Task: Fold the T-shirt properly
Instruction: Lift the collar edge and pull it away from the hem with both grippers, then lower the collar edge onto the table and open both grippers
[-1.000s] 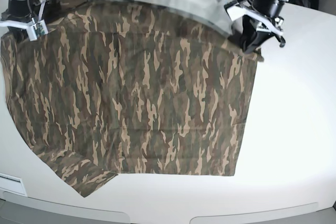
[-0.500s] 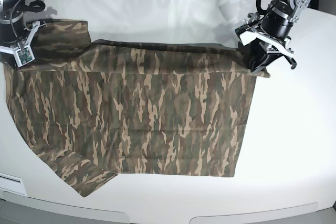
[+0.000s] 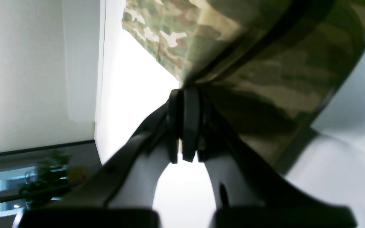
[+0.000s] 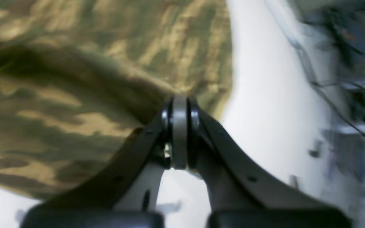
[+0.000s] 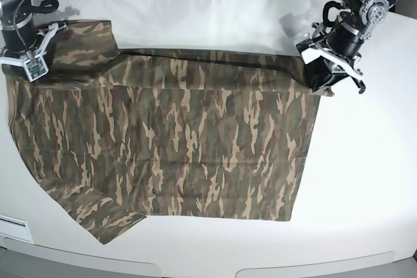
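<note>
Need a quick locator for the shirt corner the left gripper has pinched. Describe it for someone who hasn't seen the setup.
Start at the white table, where the T-shirt lies spread. Follow the shirt's far edge toward the base view's right until it ends under the left gripper. That corner is pinched in shut jaws, whereas the corner below it lies flat and free.

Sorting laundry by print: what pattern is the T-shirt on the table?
Woodland camouflage, olive, brown and tan, on the cloth T-shirt; clearest in the base view.

The T-shirt, in olive, brown and tan camouflage, is spread flat on the white table. Its far edge is doubled over into a narrow fold, and one short sleeve is pointed toward the near left edge.
</note>
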